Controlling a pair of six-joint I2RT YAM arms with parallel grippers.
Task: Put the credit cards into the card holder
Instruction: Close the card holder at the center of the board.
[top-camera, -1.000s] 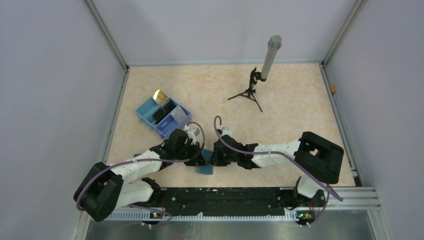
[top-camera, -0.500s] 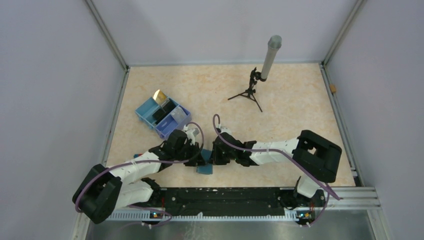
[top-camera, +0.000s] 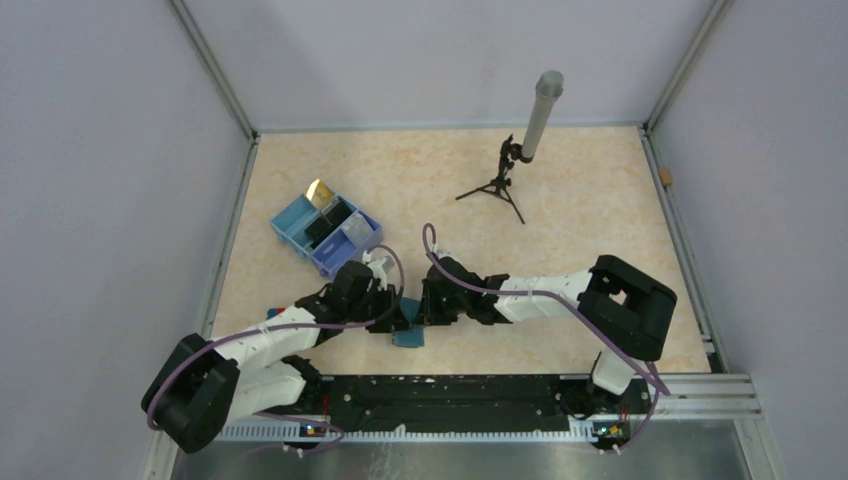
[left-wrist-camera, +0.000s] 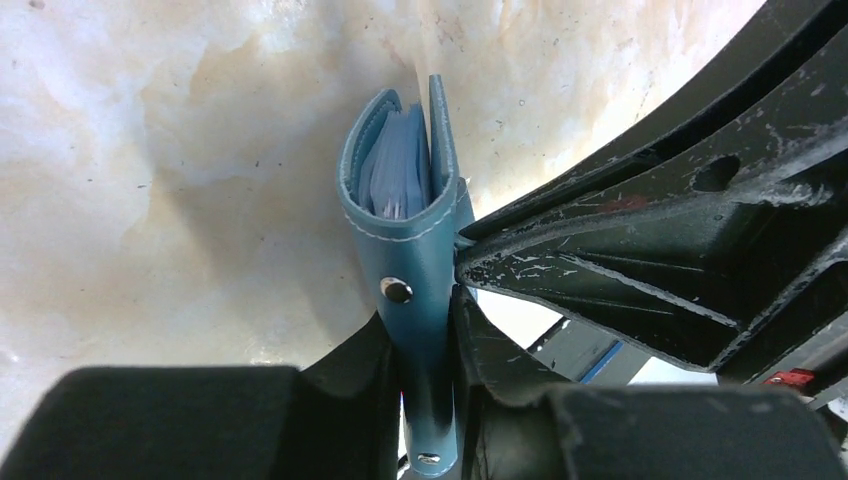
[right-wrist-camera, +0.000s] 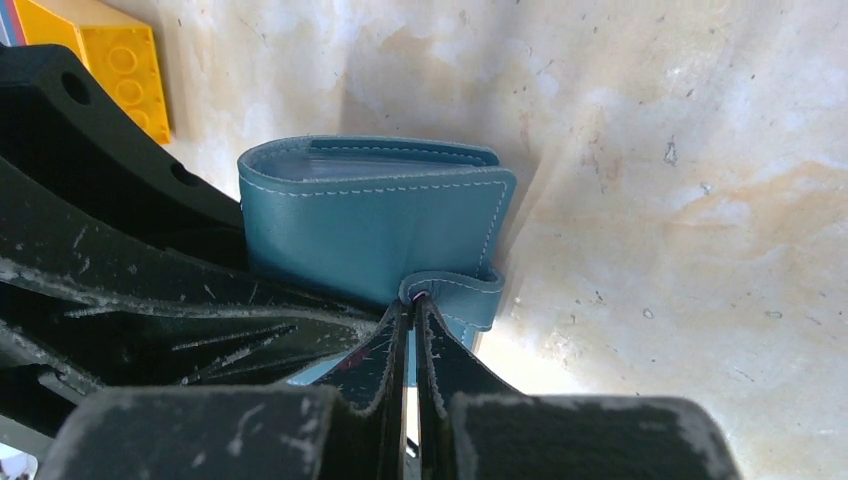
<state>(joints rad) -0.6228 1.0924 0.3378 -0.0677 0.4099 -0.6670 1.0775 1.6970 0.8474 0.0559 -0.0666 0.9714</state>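
Your left gripper (left-wrist-camera: 425, 345) has its jaws closed on the holder (left-wrist-camera: 405, 240), which stands on its edge between them. Your right gripper (right-wrist-camera: 412, 315) is pinched shut on the strap (right-wrist-camera: 452, 290). I think one grip holds it steady while the other pulls the strap to open it. The holder's long side runs straight out from the left jaws, and the end showing pale leaves points away from them. The cards (top-camera: 327, 226) sit in the tray (top-camera: 290, 215), well apart from both jaws.

Four credit cards show: one gold card (top-camera: 320, 191), two black cards (top-camera: 329, 223), one silvery card (top-camera: 354, 229). There is one teal card holder (right-wrist-camera: 370, 230), one blue partitioned tray (top-camera: 289, 222), one yellow studded block (right-wrist-camera: 118, 62) and one tripod (top-camera: 497, 186).
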